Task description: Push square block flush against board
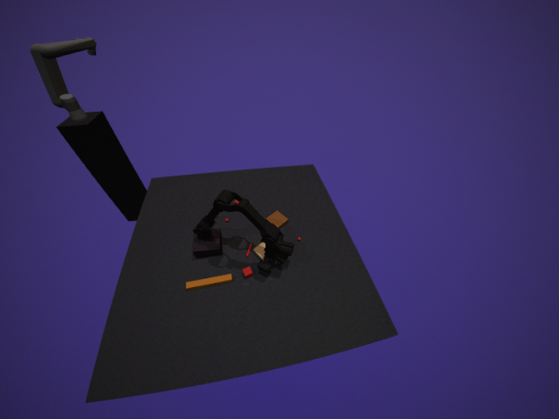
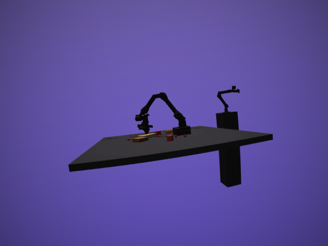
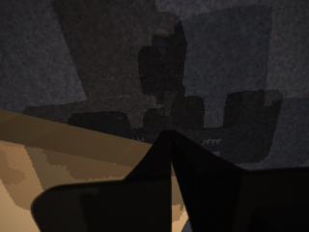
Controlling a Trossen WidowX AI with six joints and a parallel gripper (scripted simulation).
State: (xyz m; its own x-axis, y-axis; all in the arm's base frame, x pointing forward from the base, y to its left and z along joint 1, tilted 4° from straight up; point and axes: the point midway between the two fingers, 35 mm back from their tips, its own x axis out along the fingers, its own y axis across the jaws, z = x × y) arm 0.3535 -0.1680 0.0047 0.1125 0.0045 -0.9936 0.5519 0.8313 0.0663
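Going left to right in the top view, we're seeing the long orange bar (image 1: 208, 281) (image 2: 168, 131) lying on the table (image 1: 225, 338) (image 2: 159, 156), probably our board, though we're only guessing from its shape. Next we're getting the red cube (image 1: 246, 271) (image 2: 158, 132) and red stick (image 1: 248, 250), both standing in the way if we're pushing leftward; catching either one could be turning our piece or jamming a gap open. Then we're looking at the pale piece (image 1: 258, 251) (image 2: 149, 135) (image 3: 48, 155), likely the square block, sitting near the middle, partly hidden by the arm and well apart from the bar. Our tool (image 1: 275, 262) (image 2: 146, 132) (image 3: 168, 135) is standing closed with nothing in it, right by the pale piece's edge; we're not able to tell if it's touching. If we're pushing off-centre with that narrow tip, we're risking a spin, or a slide up onto the top. Behind, we're noticing the brown square piece (image 1: 276, 219) (image 2: 139, 139), which is muddying which part is which, and farthest right a small red bit (image 1: 299, 238) (image 2: 128, 139) is lying well apart.
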